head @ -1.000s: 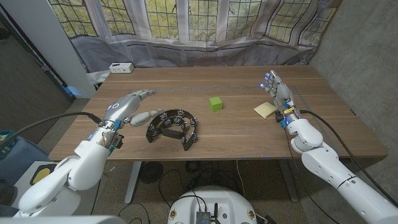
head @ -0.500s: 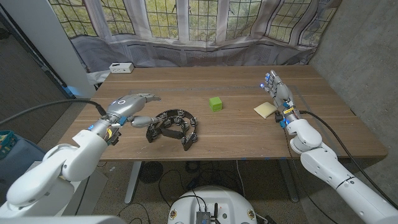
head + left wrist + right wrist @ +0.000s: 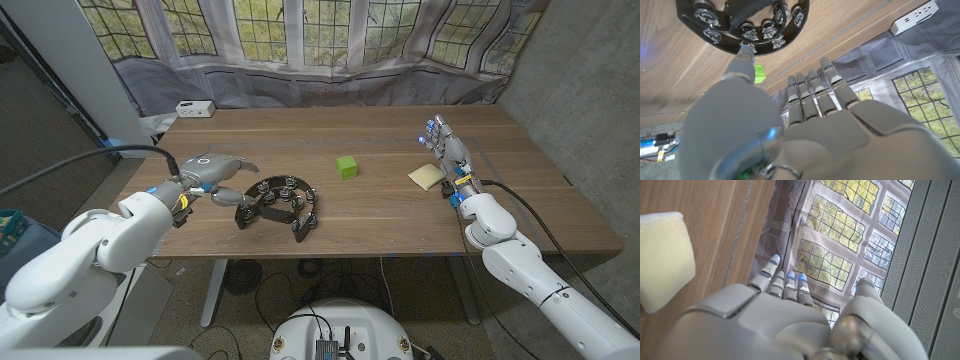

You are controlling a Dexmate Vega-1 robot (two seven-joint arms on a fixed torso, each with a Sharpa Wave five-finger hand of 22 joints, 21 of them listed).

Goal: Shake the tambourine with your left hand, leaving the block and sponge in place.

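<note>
left robot hand (image 3: 215, 172) now closer to tambourine (image 3: 279, 204), fingers spread

Soft, even light falls on the cloth printed with leaded windows (image 3: 330, 25) behind the bench's (image 3: 380, 215) far edge; the scene is moderately bright, with no harsh glare on the wood. Shadows are faint: a soft dark patch lies under the tambourine (image 3: 280, 203) and a thin one beside the block (image 3: 346, 167). The head view is sharp at its middle, while the wide lens bends the printed window frames and walls toward the picture's corners. In the left wrist view the left hand (image 3: 805, 130) is close, large and blurred, with a pale sheen on its casing, and the tambourine above it is sharper. In the right wrist view the right hand (image 3: 785, 320) is soft, the printed panes bright but not washed out.
</note>
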